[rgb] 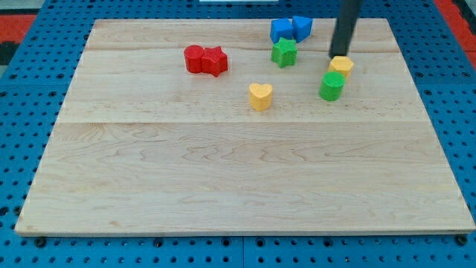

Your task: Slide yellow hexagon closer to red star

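On your board sit eight blocks: two red, a cylinder [194,58] touching the red star [216,60]; two blue [281,30] [301,27]; two green, a star [283,52] and a cylinder [332,86]; two yellow, a heart [260,96] and the yellow hexagon [341,65]; pale wooden board [223,171] on blue pegboard [15,112]; my tip [338,56], a clawless rod, touches the hexagon's top edge

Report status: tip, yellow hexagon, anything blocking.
My tip at yellow hexagon's top edge. Red star far left, beside red cylinder. Green star near the path.
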Robot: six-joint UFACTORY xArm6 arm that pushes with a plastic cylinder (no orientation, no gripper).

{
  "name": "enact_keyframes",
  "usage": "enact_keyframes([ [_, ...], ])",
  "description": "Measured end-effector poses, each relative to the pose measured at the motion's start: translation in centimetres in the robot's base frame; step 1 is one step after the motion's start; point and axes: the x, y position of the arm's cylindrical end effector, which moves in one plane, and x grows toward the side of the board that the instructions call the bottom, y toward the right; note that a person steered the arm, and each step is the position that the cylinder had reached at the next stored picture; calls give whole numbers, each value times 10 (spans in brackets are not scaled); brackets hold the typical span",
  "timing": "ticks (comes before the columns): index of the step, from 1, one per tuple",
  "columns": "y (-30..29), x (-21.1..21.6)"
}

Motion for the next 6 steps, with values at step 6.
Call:
enact_keyframes([
  [6,-202,34],
])
